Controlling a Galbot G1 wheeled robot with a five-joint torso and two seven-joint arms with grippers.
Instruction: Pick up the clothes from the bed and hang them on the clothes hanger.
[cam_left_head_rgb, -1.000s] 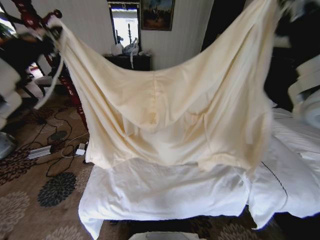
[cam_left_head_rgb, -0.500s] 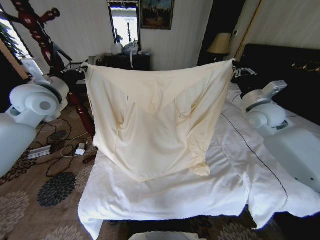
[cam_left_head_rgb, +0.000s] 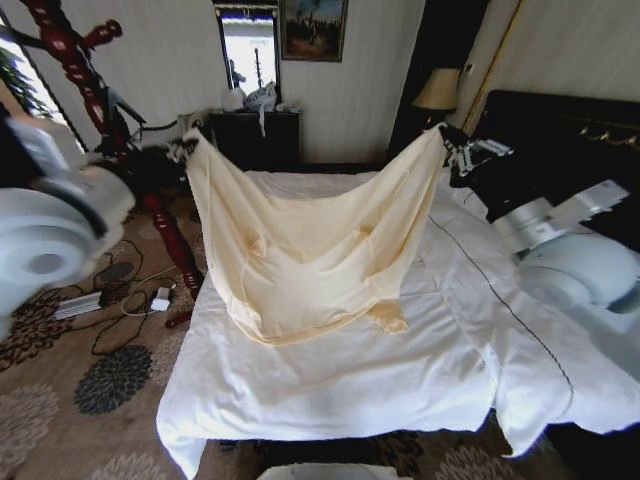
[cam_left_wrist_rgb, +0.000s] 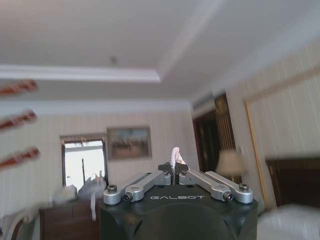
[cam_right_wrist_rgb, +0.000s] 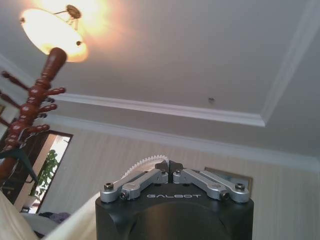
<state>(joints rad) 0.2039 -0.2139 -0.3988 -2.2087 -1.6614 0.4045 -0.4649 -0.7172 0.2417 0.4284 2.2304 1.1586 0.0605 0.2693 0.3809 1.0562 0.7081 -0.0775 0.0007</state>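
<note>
The pale cream-yellow clothes (cam_left_head_rgb: 310, 240) hang stretched between my two grippers above the bed (cam_left_head_rgb: 330, 390), sagging in the middle, with the lower edge resting on the white duvet. My left gripper (cam_left_head_rgb: 185, 148) is shut on one top corner, beside the dark-red clothes hanger (cam_left_head_rgb: 75, 60). My right gripper (cam_left_head_rgb: 455, 150) is shut on the other corner near the headboard. In the left wrist view the gripper (cam_left_wrist_rgb: 174, 167) pinches a sliver of the clothes (cam_left_wrist_rgb: 175, 154). In the right wrist view the gripper (cam_right_wrist_rgb: 169, 165) pinches a pale hem (cam_right_wrist_rgb: 142, 162), with the clothes hanger (cam_right_wrist_rgb: 32, 105) rising nearby.
A power strip and cables (cam_left_head_rgb: 90, 300) lie on the patterned carpet left of the bed. A dark dresser (cam_left_head_rgb: 255, 125) stands at the back wall, a lamp (cam_left_head_rgb: 438, 90) and the black headboard (cam_left_head_rgb: 560, 130) at the right.
My right arm has come down and reached out away from the camera. The clothes, held high and wide before, now sag lower with their bottom edge on the duvet.
</note>
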